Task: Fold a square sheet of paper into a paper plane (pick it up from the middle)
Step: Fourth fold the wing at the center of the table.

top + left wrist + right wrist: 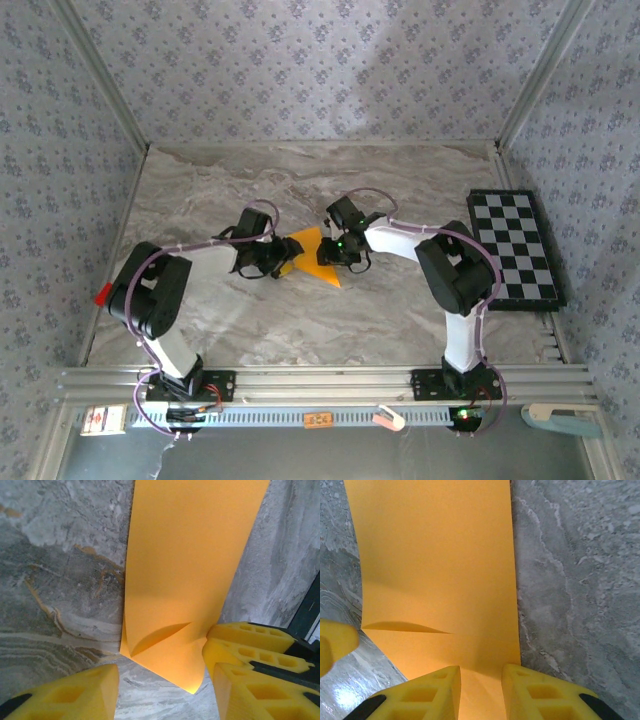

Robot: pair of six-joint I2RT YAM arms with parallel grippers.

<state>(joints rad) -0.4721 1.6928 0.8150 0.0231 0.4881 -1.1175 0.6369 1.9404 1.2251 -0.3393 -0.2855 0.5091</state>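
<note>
Left end effector [283, 262], its yellow foam fingers [250, 645] spread apart, straddles a curled corner of the thin orange-yellow folded paper sheet [315, 255] lying mid-way across the grey marbled surface [400, 310]. Right end effector [340, 252] straddles the sheet's opposite edge with partly open fingers [425, 695]. Black-and-white checkerboard [515, 245] lies far right.

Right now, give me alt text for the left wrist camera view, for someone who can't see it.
An orange-yellow sheet of paper lies on a grey marble table, its near corner curled up. Two yellow fingers of the left gripper frame that corner, standing apart.
</note>
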